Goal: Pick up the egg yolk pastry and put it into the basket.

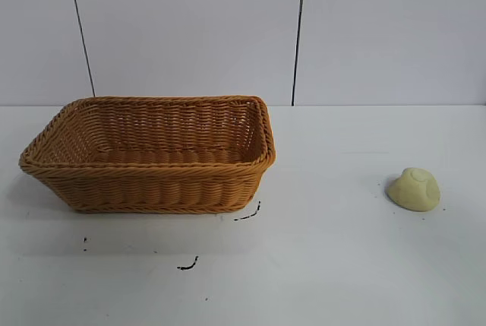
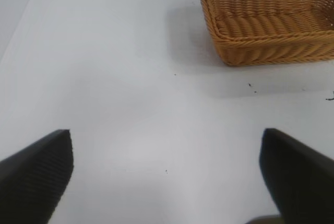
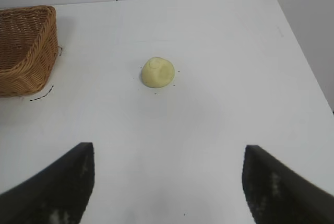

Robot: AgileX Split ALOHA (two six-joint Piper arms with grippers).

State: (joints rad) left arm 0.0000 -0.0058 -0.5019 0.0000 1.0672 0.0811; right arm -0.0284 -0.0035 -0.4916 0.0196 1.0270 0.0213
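Observation:
The egg yolk pastry (image 1: 414,189), a small pale yellow dome, lies on the white table at the right; the right wrist view shows the pastry (image 3: 157,72) some way ahead of my right gripper (image 3: 168,153). That gripper is open, its dark fingers (image 3: 62,182) wide apart over bare table. The orange-brown wicker basket (image 1: 152,181) stands at the left, nothing visible inside it. My left gripper (image 2: 167,140) is open too, over bare table, with the basket (image 2: 261,46) beyond it. Neither arm shows in the exterior view.
The white table (image 1: 326,265) carries a few small black marks (image 1: 187,265) in front of the basket. A white panelled wall (image 1: 190,30) closes the back. The table's side edge (image 3: 305,51) runs past the pastry in the right wrist view.

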